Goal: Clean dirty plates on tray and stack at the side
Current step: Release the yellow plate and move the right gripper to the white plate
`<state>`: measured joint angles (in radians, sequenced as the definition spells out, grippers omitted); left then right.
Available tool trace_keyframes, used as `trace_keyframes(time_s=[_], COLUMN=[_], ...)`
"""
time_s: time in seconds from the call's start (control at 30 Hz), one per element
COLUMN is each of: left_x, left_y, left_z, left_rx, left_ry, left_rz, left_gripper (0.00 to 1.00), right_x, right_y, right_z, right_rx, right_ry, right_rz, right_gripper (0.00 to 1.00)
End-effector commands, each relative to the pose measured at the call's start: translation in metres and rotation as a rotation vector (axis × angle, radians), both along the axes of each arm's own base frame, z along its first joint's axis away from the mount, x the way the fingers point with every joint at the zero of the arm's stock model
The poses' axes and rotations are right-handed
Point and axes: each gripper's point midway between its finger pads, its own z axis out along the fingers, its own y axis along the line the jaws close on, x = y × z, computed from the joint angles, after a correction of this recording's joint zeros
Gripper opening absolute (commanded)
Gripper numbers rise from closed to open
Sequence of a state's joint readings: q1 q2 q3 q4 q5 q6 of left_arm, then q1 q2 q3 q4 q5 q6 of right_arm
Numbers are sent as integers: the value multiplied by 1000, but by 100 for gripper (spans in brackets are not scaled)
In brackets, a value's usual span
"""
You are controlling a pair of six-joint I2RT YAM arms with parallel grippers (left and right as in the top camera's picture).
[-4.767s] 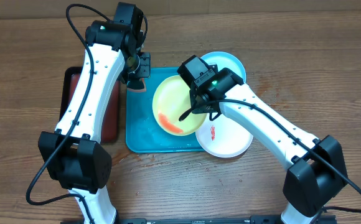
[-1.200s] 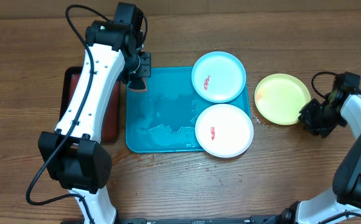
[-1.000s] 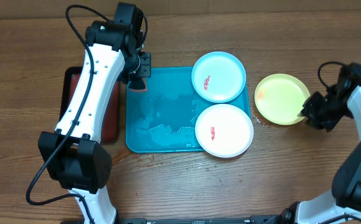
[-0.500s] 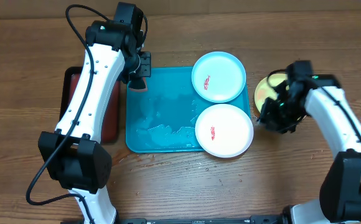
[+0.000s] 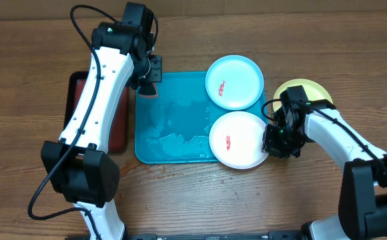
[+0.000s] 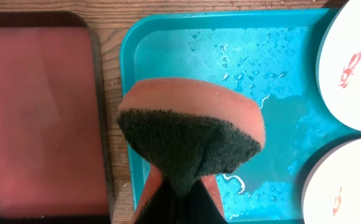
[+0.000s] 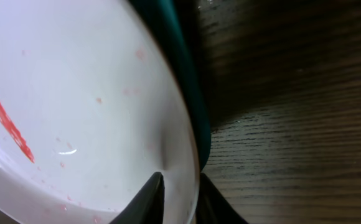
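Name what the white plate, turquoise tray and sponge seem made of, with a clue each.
The white plate looks like smooth, glossy plastic: thin rim, light glints. The turquoise tray seems moulded plastic too, glossy, water beading on it. The sponge: orange foam with a dark green, fuzzy scouring layer.

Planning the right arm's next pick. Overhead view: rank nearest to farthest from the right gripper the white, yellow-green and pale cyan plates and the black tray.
From the right gripper:
1. round white plastic plate, at its fingertips, left.
2. yellow-green plastic plate, just behind, to the right.
3. pale cyan plastic plate, farther back-left.
4. small black tray with red inside, far left.
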<state>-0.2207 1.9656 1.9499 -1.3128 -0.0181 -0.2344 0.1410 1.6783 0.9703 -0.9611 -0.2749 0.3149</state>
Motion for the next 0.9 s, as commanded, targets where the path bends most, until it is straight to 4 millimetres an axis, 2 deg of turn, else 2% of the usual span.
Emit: trace_keyframes(time_s=[0.0,0.17,0.3,0.43,0.6,0.8,0.87], left_x=[0,0,0,1,2,2,2], left_y=[0,0,0,0,0,0,0], left_z=[3,3,3,3,3,3,3], left_rx=[-14,-14,-14,-16,-16,-16,-16], left_ry=[-7,-7,-7,-12,-16,-15,-15], left_rz=[18,18,18,18,18,18,18], left_gripper=[4,4,4,4,4,4,4], right_x=[0,-1,-8,-4,17,45,53], right_y=[-1,0,8,34,82,119,143], right_z=[-1,0,3,10,21,20,16], right_rx=[-11,-8,34,68,77,-17,2], right_ry=[-8,-2,29,10,-93,-274,-340], right_rz=[5,6,8,25,12,-155,-141], right_gripper=[11,4,4,4,4,4,4])
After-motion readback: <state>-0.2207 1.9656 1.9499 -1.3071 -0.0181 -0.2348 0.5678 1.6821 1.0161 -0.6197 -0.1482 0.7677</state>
